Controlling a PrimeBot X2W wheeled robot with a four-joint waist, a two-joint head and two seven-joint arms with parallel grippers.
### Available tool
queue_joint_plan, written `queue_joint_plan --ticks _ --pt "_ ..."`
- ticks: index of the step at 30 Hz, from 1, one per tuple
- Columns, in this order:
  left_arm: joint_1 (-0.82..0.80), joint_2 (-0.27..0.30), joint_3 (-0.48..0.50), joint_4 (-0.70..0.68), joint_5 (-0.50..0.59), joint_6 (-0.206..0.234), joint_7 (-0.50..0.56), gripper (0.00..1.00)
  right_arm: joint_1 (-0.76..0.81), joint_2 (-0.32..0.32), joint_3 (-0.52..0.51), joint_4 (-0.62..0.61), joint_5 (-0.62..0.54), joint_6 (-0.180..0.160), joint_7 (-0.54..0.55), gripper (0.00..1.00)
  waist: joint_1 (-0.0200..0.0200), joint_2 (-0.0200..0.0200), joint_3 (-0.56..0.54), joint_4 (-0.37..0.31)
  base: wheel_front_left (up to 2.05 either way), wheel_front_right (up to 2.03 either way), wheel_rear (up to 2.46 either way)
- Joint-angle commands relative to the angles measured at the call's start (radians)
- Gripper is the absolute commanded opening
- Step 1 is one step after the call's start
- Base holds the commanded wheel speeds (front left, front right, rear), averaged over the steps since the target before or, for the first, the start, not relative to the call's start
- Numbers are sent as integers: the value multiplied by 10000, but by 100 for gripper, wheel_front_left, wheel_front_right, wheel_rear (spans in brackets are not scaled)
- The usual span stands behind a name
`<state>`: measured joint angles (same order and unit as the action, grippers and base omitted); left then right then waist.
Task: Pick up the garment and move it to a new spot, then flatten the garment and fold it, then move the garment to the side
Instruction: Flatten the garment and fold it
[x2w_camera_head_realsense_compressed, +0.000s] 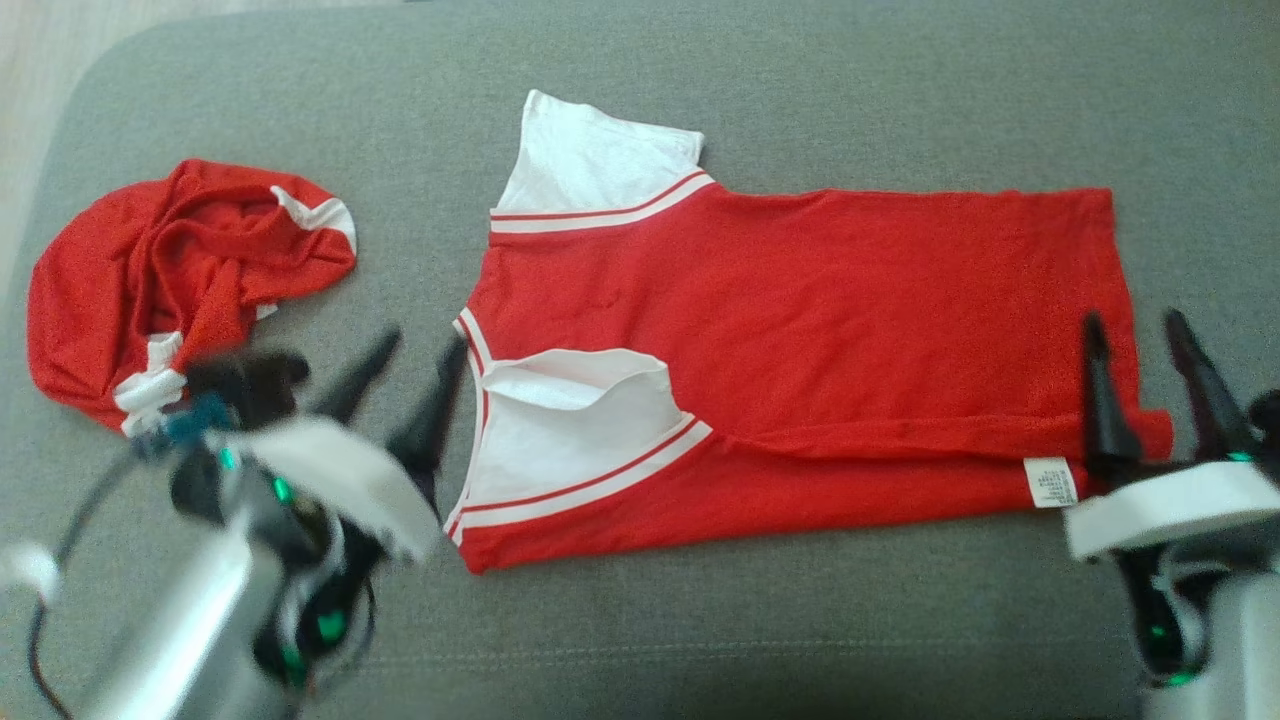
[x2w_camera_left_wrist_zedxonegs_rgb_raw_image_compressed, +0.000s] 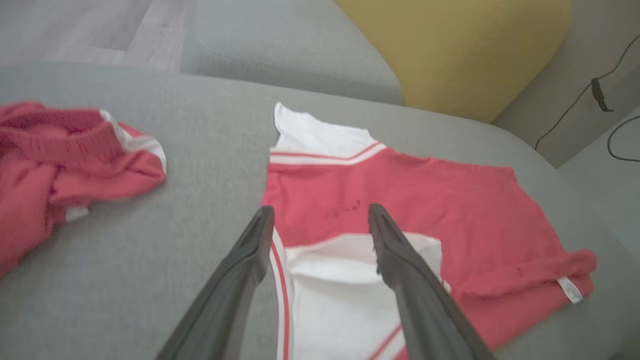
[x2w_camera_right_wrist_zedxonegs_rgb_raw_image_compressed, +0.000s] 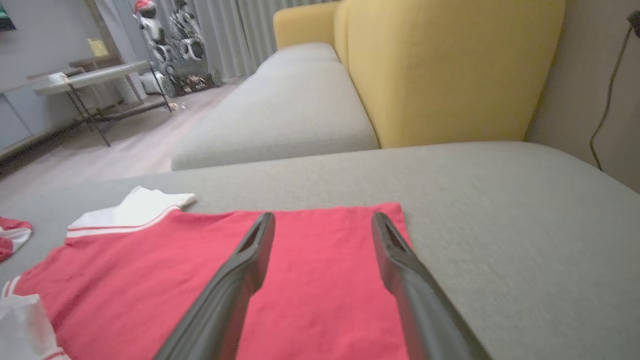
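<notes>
The garment (x2w_camera_head_realsense_compressed: 800, 330) is a red T-shirt with white sleeves and striped trim, lying on the grey couch seat (x2w_camera_head_realsense_compressed: 700, 620), its near side folded over the body and a white label at the near right corner. My left gripper (x2w_camera_head_realsense_compressed: 420, 345) stands open just left of the collar, nothing between its fingers. My right gripper (x2w_camera_head_realsense_compressed: 1140, 325) stands open at the hem's right edge, also holding nothing. The left wrist view has the garment (x2w_camera_left_wrist_zedxonegs_rgb_raw_image_compressed: 400, 200) beyond the open left gripper (x2w_camera_left_wrist_zedxonegs_rgb_raw_image_compressed: 320, 212). In the right wrist view, the garment (x2w_camera_right_wrist_zedxonegs_rgb_raw_image_compressed: 320, 280) lies under the open right gripper (x2w_camera_right_wrist_zedxonegs_rgb_raw_image_compressed: 322, 217).
A second red and white garment (x2w_camera_head_realsense_compressed: 170, 280) lies crumpled at the left of the seat. A yellow backrest (x2w_camera_right_wrist_zedxonegs_rgb_raw_image_compressed: 450, 70) rises beyond the seat's far edge. More grey cushion (x2w_camera_right_wrist_zedxonegs_rgb_raw_image_compressed: 280, 115), a side table (x2w_camera_right_wrist_zedxonegs_rgb_raw_image_compressed: 95, 80) and floor lie farther off. Cables (x2w_camera_left_wrist_zedxonegs_rgb_raw_image_compressed: 595, 95) hang on the wall.
</notes>
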<state>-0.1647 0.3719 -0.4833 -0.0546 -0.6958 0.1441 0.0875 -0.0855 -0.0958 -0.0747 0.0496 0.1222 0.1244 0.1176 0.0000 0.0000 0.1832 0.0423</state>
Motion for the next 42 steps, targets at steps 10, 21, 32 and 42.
queue_joint_plan --ticks 10,21,32,42 --pt "-5469 468 362 2729 172 -1462 1583 100 -1537 -78 1128 567 188 63 -2077 100 0 0 1256 -765 0 0 0" --pt "-9022 807 -400 6101 881 -2463 2694 100 -2166 75 1154 759 223 63 -2563 100 0 0 3136 -1801 0 0 0" --pt "-10345 1047 -935 7410 510 -2728 3101 100 -2524 244 1034 903 273 63 -2888 100 0 0 3894 -2230 0 0 0" --pt "-10894 1463 -1428 7881 516 -2745 3155 100 -2791 332 1236 1048 296 63 -3004 100 0 0 4085 -2458 0 0 0"
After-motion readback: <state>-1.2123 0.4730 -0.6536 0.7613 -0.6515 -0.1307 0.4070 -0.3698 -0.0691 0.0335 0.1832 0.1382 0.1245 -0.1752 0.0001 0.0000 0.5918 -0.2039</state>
